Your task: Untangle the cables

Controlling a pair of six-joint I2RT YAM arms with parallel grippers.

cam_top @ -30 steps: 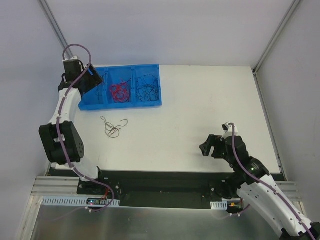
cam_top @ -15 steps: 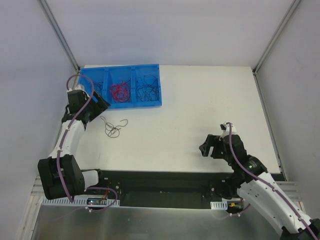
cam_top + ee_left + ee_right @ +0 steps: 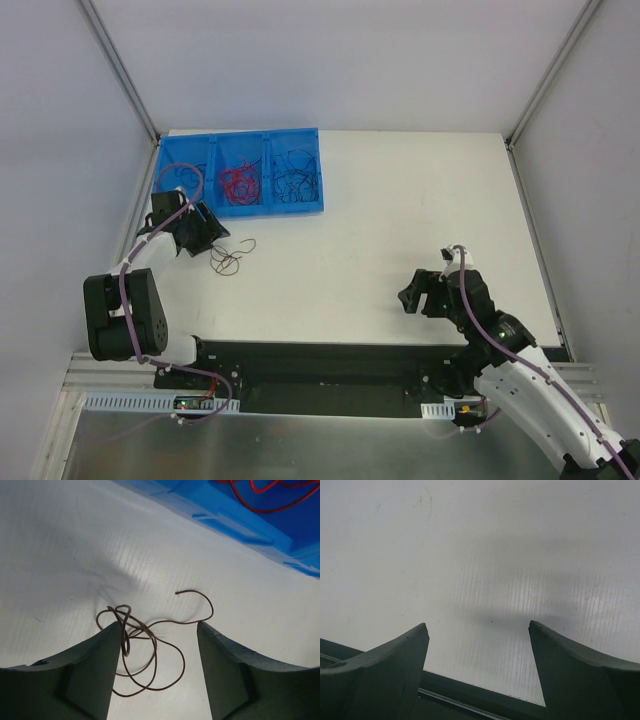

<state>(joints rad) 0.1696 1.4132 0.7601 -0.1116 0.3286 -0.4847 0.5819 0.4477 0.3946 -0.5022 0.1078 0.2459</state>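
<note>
Having swung down from the blue bin (image 3: 270, 211), the left tool (image 3: 205, 233) hovers wide open, empty, over a loose cable (image 3: 229, 259), ready to grasp.

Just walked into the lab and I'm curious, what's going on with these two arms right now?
The left gripper is open and low over a loose dark wire on the table, fingers either side of its loops, nothing gripped yet. Red wires and black wires lie in separate compartments of the blue tray. The right gripper hangs open and empty near the table's front edge.
</note>
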